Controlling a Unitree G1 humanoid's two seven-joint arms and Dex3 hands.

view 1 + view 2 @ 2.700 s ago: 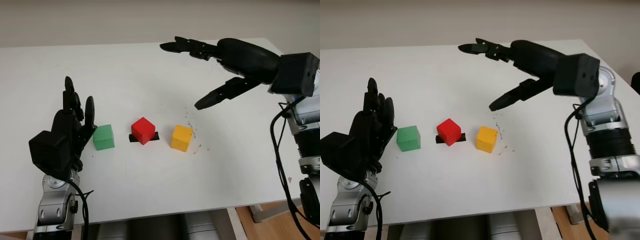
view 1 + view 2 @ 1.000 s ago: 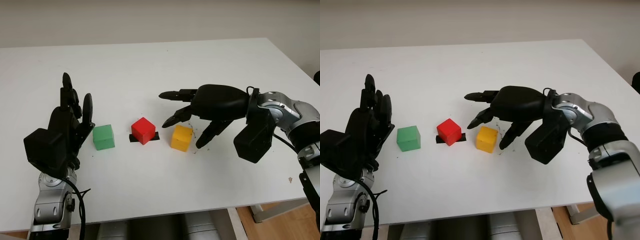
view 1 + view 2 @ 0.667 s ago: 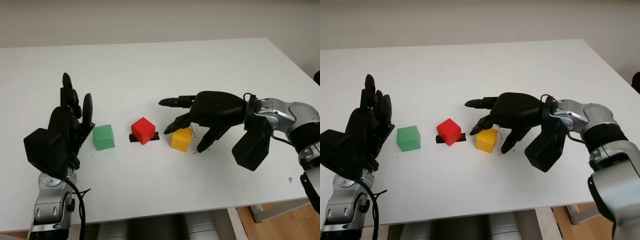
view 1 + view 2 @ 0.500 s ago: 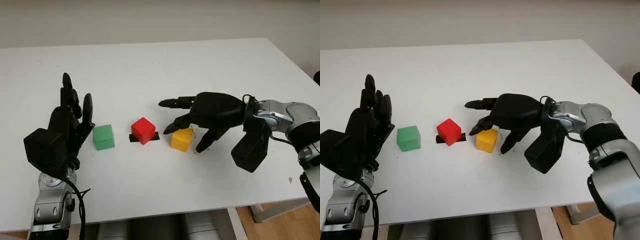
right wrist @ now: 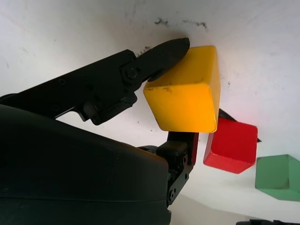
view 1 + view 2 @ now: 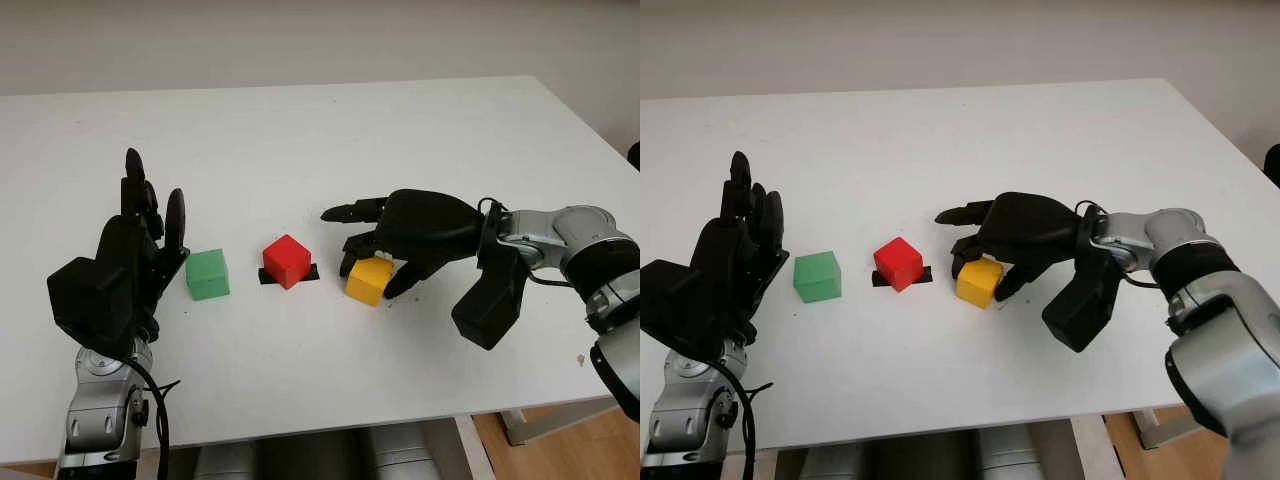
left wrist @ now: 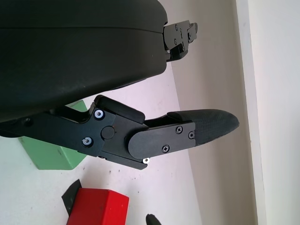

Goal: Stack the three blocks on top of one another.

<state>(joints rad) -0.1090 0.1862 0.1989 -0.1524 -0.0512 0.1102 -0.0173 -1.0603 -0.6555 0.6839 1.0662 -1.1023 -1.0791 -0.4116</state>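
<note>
Yellow block (image 6: pixel 369 280) sits pinched in right hand (image 6: pixel 400 240), beside red block (image 6: pixel 286 261).

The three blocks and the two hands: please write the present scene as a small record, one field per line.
yellow block: on the table, tilted, gripped by the right hand
red block: on a black marker, not stacked, between the green and yellow blocks
green block: alone on the table, next to the left hand
right hand: fingers closed on the yellow block
left hand: open, raised beside the green block, holding nothing
table: white
stack: not started
</note>
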